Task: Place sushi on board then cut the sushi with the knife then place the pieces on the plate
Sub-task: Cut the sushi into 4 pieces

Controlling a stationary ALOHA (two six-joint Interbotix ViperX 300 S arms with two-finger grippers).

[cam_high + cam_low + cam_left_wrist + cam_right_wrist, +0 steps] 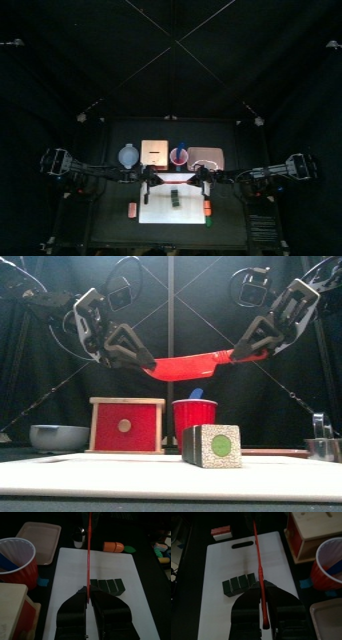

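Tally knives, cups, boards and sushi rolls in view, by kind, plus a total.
Knives: 2 (red knife, held by left gripper and right gripper; blue knife, in the cup)
Cups: 1 (red cup)
Boards: 1 (white cutting board)
Sushi rolls: 1 (sushi roll, on the board)
Total: 5

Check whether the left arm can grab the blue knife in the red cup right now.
Probably not yet: the left pincer is shut on the red knife, which the right pincer also holds. Nothing blocks the blue knife in the red cup otherwise.
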